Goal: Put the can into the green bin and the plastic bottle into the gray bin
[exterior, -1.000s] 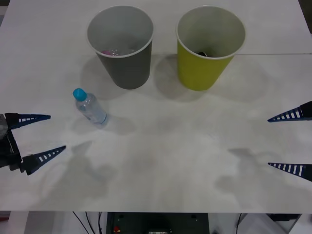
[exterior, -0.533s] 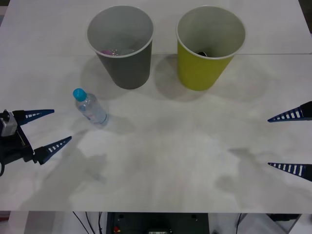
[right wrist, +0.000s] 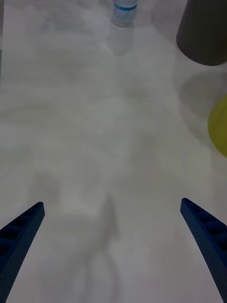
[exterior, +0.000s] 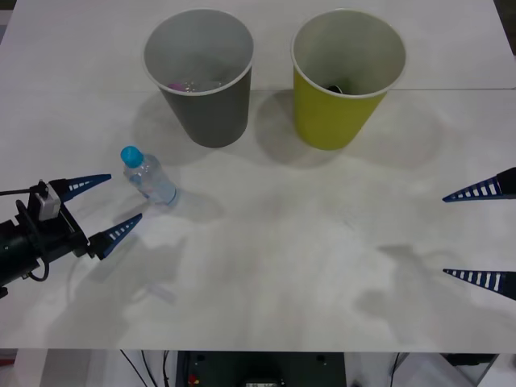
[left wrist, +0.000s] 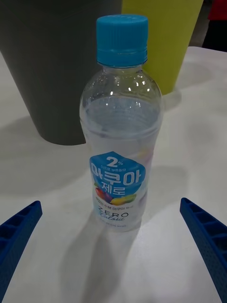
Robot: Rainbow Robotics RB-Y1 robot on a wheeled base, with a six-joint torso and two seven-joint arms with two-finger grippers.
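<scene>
The plastic bottle (exterior: 150, 178) stands upright on the white table, clear with a light blue cap; its label faces me in the left wrist view (left wrist: 120, 142). My left gripper (exterior: 122, 197) is open just short of it, low over the table, one finger to each side of its near face without touching. Behind stand the gray bin (exterior: 201, 81) and, to its right, the green bin (exterior: 343, 85). The can is hidden; a small dark shape lies at the green bin's bottom and I cannot tell what it is. My right gripper (exterior: 446, 235) waits open at the table's right edge.
Some pinkish clear items lie in the bottom of the gray bin. The white table (exterior: 282, 242) spreads wide between the two grippers. In the right wrist view the bottle (right wrist: 124, 12) and the gray bin (right wrist: 203, 33) stand far off.
My left gripper has moved forward and to the right, closing in on the bottle, still open. The bottle, the bins and the right arm have stayed put.
</scene>
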